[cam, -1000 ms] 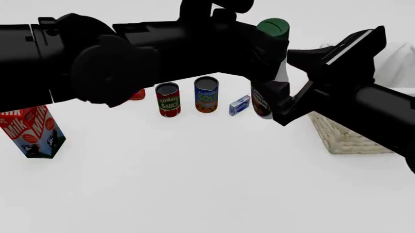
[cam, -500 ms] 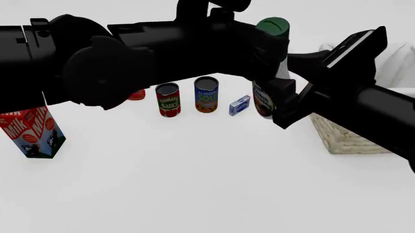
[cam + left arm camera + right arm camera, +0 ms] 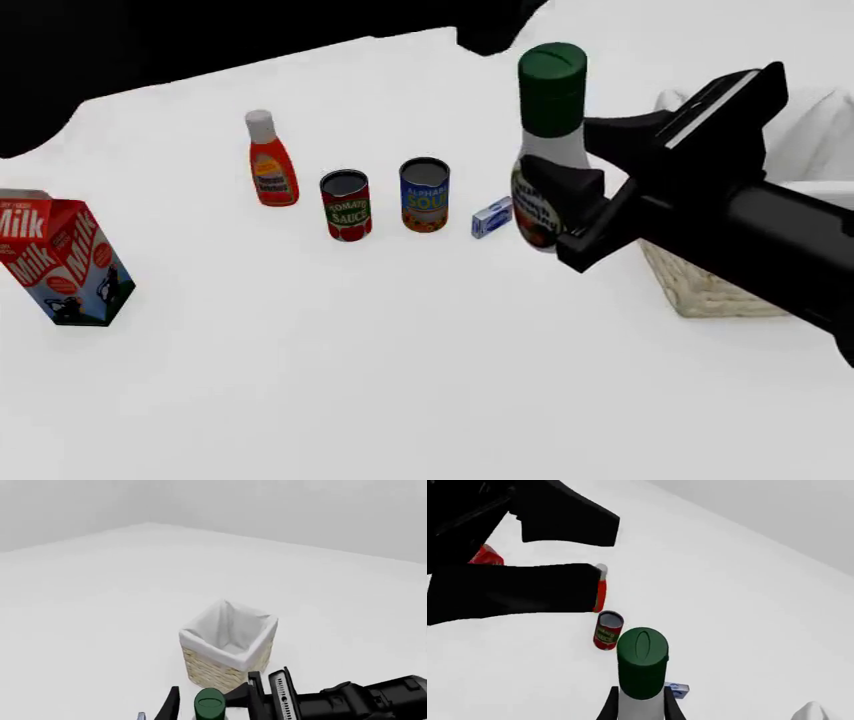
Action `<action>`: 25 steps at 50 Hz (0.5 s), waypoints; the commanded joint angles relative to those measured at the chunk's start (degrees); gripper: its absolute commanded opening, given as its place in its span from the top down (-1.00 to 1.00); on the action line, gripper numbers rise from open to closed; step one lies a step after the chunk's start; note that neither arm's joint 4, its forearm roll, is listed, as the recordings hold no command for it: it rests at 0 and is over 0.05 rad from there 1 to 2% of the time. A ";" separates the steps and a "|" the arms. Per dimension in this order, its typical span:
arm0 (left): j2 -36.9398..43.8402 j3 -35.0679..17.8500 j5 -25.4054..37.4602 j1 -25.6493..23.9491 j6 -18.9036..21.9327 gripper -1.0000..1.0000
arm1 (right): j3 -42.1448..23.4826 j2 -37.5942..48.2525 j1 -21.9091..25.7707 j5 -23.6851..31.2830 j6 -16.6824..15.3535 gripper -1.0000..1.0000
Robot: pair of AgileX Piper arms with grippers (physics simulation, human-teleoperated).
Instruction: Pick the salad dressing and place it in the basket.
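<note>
Now | right end effector [image 3: 567,190] clamps salad dressing [image 3: 545,150] upright | basket [image 3: 228,645] holds only its liner | left end effector open and drawn back

the right gripper [image 3: 567,200] is closing around the salad dressing [image 3: 545,150]. the basket [image 3: 714,285] is sitting just right of it, the small box [image 3: 493,217], two cans [image 3: 424,195] and the milk carton [image 3: 60,260] lying leftward.

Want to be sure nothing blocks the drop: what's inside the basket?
The left wrist view looks down into the basket: only its white cloth liner shows, no items. The very bottom and the near inner wall are hidden by the liner's folds.
</note>
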 commanded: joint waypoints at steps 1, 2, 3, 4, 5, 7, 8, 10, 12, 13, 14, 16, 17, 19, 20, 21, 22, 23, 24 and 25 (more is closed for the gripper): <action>-10.20 -1.81 2.79 1.78 -0.46 -1.00 | -0.20 -0.26 0.17 -0.41 1.11 1.00; -11.58 -1.56 2.84 2.37 -0.28 -1.00 | -0.21 -0.30 0.14 -0.42 1.18 1.00; -13.59 -1.18 3.01 1.95 0.75 -1.00 | -0.21 -0.41 0.17 -0.38 1.18 1.00; -13.60 -1.17 3.00 1.95 0.75 -1.00 | -0.21 -0.41 0.17 -0.38 1.18 1.00; -15.18 -0.66 2.75 3.88 0.35 -1.00 | -0.15 -0.44 0.19 -0.45 1.22 1.00; -18.75 0.40 3.10 4.66 -0.16 -1.00 | -0.06 -0.66 0.14 -0.51 1.33 1.00; -20.78 1.43 2.56 6.55 -0.56 -1.00 | -0.06 -0.66 0.14 -0.51 1.33 1.00; -23.68 3.17 2.96 9.33 -1.01 -1.00 | 0.13 -0.80 0.01 -0.70 1.54 1.00; -26.92 6.08 2.13 13.12 -1.19 -1.00 | 0.30 -0.84 0.13 -0.82 1.77 1.00; -27.90 7.44 1.90 14.52 -0.92 -1.00 | 0.34 -0.88 0.12 -0.84 1.74 1.00; -29.09 8.85 1.45 15.93 -0.90 -1.00 | 0.31 -0.94 0.14 -0.76 1.76 1.00; -30.00 10.53 1.49 16.43 -0.55 -1.00 | 0.29 -0.97 0.18 -0.74 1.85 1.00; -31.08 11.94 1.17 18.17 -0.09 -1.00 | 0.30 -1.03 0.18 -0.78 1.82 1.00; -33.52 15.11 0.51 21.25 1.00 -1.00 | 0.14 -1.35 0.15 -0.51 1.88 1.00; -34.51 16.42 0.15 22.57 1.64 -1.00 | 0.10 -1.53 0.11 -0.40 1.80 1.00; -35.59 18.15 -0.08 24.28 1.76 -1.00 | -0.01 -1.74 0.06 -0.22 1.86 1.00; -36.80 19.55 -0.49 25.26 1.88 -1.00 | -0.06 -1.98 0.09 -0.08 1.81 1.00; -37.53 20.98 -0.29 26.30 1.54 -1.00 | -0.18 -2.33 0.11 0.17 1.77 1.00; -38.51 22.26 -0.56 27.09 1.78 -1.00 | -0.29 -2.61 0.20 0.40 1.71 1.00; -40.20 23.77 -1.10 28.39 1.48 -1.00 | -0.38 -2.90 0.20 0.61 1.64 1.00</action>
